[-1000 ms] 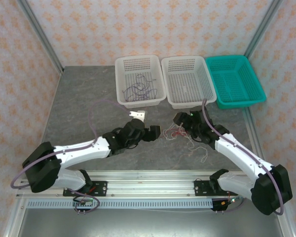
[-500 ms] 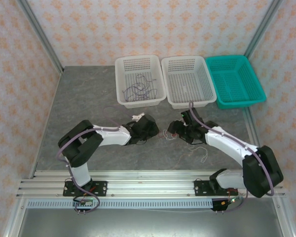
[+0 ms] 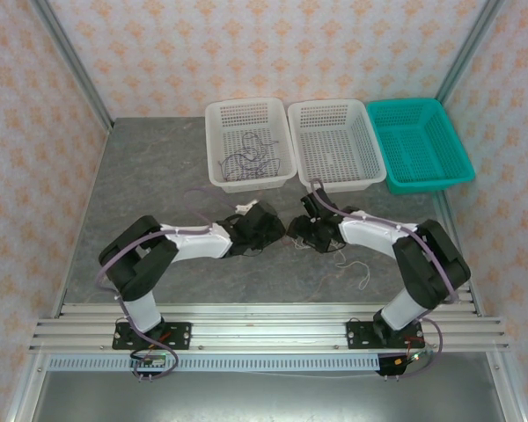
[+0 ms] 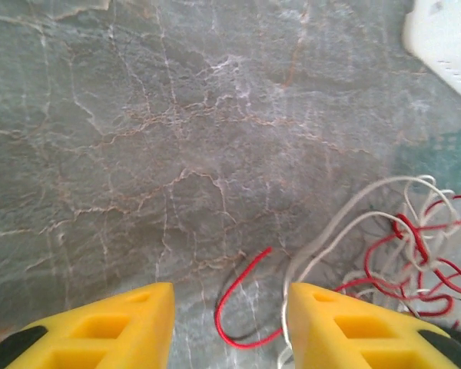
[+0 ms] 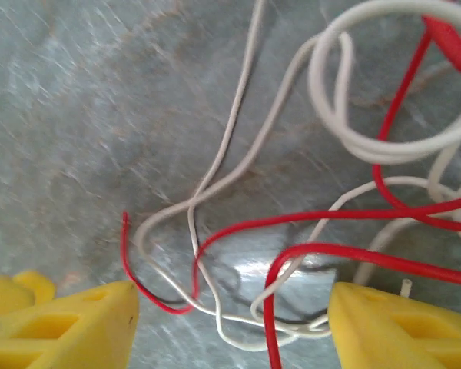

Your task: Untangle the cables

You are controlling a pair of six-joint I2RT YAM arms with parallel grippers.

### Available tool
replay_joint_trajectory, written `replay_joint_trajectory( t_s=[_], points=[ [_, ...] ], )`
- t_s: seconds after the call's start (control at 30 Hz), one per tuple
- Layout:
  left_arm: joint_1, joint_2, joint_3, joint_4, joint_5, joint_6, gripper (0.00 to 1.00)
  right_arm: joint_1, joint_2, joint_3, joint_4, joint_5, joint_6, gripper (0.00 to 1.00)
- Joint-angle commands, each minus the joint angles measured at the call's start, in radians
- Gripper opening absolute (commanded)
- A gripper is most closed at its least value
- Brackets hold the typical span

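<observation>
A tangle of thin red and white cables [image 4: 415,254] lies on the grey table between the two arms. My left gripper [image 4: 230,319] hovers low over its edge, open. A red cable end [image 4: 232,307] curls on the table between the yellow fingers [image 4: 123,330], touching neither. My right gripper [image 5: 234,330] is open too, with red and white cables [image 5: 215,254] crossing the gap between its fingers [image 5: 399,323]. From above, the left gripper [image 3: 277,233] and right gripper [image 3: 301,230] nearly meet over the tangle. A white strand [image 3: 361,271] trails off to the right.
Three baskets stand in a row at the back: a white basket [image 3: 220,119] with dark purplish cables [image 3: 251,156] in it, a second white basket [image 3: 334,145], and a teal basket [image 3: 420,145]. A white basket corner [image 4: 446,38] is close to the left gripper.
Both arms have folded in and their grippers have dropped onto the tangle from either side. Both sets of jaws have narrowed, the left more than the right.
</observation>
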Motion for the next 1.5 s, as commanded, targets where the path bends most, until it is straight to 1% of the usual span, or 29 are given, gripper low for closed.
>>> replay_joint_trajectory(
  t_s=[0.0,0.03,0.07,0.1,0.13,0.2,0.23,0.33,0.5,0.6,0.67,0.77,0.83,0.97,1.1,1.23,1.4,1.47],
  points=[
    [-0.005,-0.098,-0.045,0.004,-0.066,0.05,0.4,0.004,0.07,0.027,0.013,0.068,0.034,0.57],
    [-0.008,-0.125,-0.055,-0.005,-0.092,0.067,0.39,0.004,0.079,0.029,0.017,0.078,0.048,0.45],
    [-0.012,-0.157,-0.065,-0.027,-0.13,0.09,0.38,0.004,0.085,0.028,0.024,0.086,0.068,0.35],
    [-0.016,-0.188,-0.074,-0.046,-0.162,0.114,0.38,0.003,0.086,0.02,0.05,0.075,0.077,0.21],
    [-0.018,-0.215,-0.082,-0.059,-0.184,0.133,0.38,0.004,0.083,0.014,0.069,0.064,0.082,0.13],
    [-0.017,-0.266,-0.102,-0.069,-0.212,0.164,0.38,0.003,0.069,0.008,0.091,0.043,0.081,0.01],
    [-0.017,-0.283,-0.108,-0.073,-0.216,0.168,0.39,0.004,0.059,0.006,0.093,0.034,0.075,0.0],
    [-0.002,-0.313,-0.133,-0.064,-0.177,0.146,0.39,0.0,-0.005,-0.02,0.139,-0.011,0.067,0.0],
    [0.016,-0.341,-0.179,0.019,-0.11,0.06,0.44,-0.018,-0.162,-0.121,0.322,-0.141,0.12,0.0],
    [0.033,-0.345,-0.193,0.055,-0.067,0.0,0.48,-0.026,-0.239,-0.16,0.368,-0.178,0.14,0.0],
    [0.045,-0.345,-0.188,0.063,-0.037,-0.028,0.55,-0.032,-0.275,-0.174,0.383,-0.196,0.153,0.0],
    [0.057,-0.334,-0.174,0.073,0.003,-0.047,0.62,-0.034,-0.315,-0.189,0.397,-0.217,0.165,0.0],
    [0.062,-0.318,-0.17,0.104,0.034,-0.074,0.65,-0.038,-0.331,-0.201,0.429,-0.236,0.18,0.0],
    [0.067,-0.265,-0.183,0.221,0.087,-0.145,0.66,-0.04,-0.364,-0.214,0.502,-0.283,0.22,0.0],
    [0.078,-0.243,-0.209,0.327,0.087,-0.212,0.66,-0.044,-0.403,-0.213,0.503,-0.275,0.236,0.0],
    [0.096,-0.219,-0.223,0.431,0.12,-0.297,0.66,-0.048,-0.441,-0.212,0.511,-0.283,0.257,0.0],
    [0.12,-0.17,-0.272,0.633,0.142,-0.469,0.66,-0.048,-0.468,-0.216,0.523,-0.281,0.262,0.0],
    [0.124,-0.147,-0.273,0.678,0.153,-0.516,0.66,-0.047,-0.477,-0.22,0.541,-0.284,0.273,0.0]
  ],
)
